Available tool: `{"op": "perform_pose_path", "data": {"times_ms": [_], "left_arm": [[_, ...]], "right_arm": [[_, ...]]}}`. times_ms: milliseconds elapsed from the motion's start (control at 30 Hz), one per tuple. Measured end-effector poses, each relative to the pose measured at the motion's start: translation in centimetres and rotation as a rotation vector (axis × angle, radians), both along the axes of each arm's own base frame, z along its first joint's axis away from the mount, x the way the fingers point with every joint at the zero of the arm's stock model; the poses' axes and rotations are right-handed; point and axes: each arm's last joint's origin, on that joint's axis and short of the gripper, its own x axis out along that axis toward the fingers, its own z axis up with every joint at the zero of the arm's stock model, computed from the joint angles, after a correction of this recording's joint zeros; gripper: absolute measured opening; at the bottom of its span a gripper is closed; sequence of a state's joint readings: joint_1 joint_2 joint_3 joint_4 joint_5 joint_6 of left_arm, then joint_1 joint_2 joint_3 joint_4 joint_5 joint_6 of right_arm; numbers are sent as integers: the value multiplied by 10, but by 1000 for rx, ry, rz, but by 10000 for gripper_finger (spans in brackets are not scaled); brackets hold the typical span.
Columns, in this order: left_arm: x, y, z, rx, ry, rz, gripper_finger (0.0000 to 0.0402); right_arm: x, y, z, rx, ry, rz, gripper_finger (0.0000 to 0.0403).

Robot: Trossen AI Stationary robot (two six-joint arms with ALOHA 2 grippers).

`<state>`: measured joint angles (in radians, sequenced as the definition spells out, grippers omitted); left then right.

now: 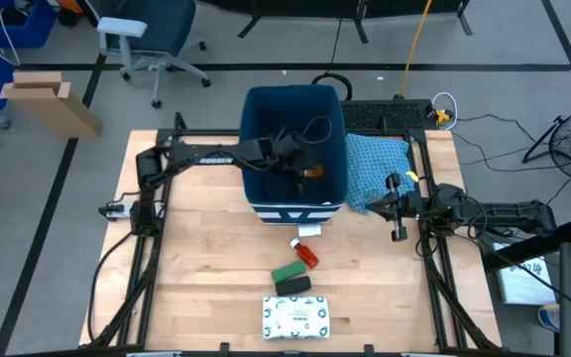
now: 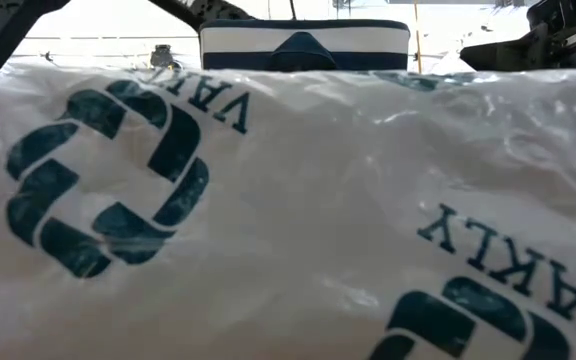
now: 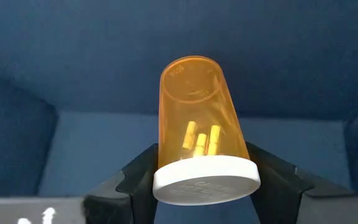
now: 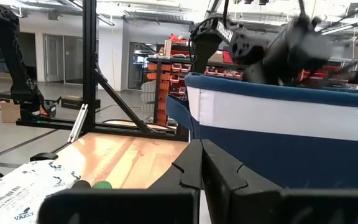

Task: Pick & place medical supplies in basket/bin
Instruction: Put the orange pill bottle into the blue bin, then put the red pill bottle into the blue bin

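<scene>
My left gripper [image 1: 308, 169] reaches over the open dark blue bin [image 1: 262, 149] and is shut on the small orange bottle [image 3: 201, 118], which has a white cap and yellow pills inside. On the table before the bin lie the small red item [image 1: 307, 255], the dark green box [image 1: 287, 273] and, nearest, the flat white packet with green print [image 1: 295, 317]; that packet [image 2: 288, 220] fills the low view. My right gripper [image 1: 390, 206] is shut and waits right of the bin, touching nothing. My left gripper pinches the orange bottle between its two fingers [image 3: 138, 177], on the body just behind the white cap [image 3: 205, 180]. The bottle lies along the fingers, cap toward the wrist and base [image 3: 191, 71] pointing away into the bin. It hangs clear above the bin's floor.
A light blue patterned cloth [image 1: 380, 164] lies right of the bin, beside my right gripper. The bin's white-and-blue striped front [image 2: 303, 45] faces the near edge. A second dark small item [image 1: 293, 286] sits by the green box. Bare wood shows left of the supplies.
</scene>
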<state>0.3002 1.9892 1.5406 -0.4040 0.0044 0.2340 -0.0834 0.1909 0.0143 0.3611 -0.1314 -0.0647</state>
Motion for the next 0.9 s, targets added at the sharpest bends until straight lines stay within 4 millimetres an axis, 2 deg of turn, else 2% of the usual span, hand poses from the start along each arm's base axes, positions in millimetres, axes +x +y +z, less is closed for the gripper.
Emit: {"op": "perform_pose_path", "data": {"times_ms": [67,267,367,500,633,733,833,900], "left_arm": [[-3,-1,-9,-18,15,0,204],[-7,-3,-21,-48,23,-26,208],[-6,-2,-19,-35,21,7,239],[-3,-1,-2,-6,5,19,293],[-1,-10,42,48,-67,-42,336],[-13,-22,90,98,-124,-92,350],[-44,-44,143,150,-161,-153,340],[-73,-65,174,168,-187,-209,308]], "right_arm": [[0,0,0,0,0,0,0],[0,0,0,0,0,0,0],[0,0,0,-1,0,0,0],[0,0,0,0,0,0,0],[0,0,-1,1,10,0,0],[0,0,-1,1,12,0,0],[0,0,-1,1,14,0,0],[0,0,-1,-2,8,0,0]]}}
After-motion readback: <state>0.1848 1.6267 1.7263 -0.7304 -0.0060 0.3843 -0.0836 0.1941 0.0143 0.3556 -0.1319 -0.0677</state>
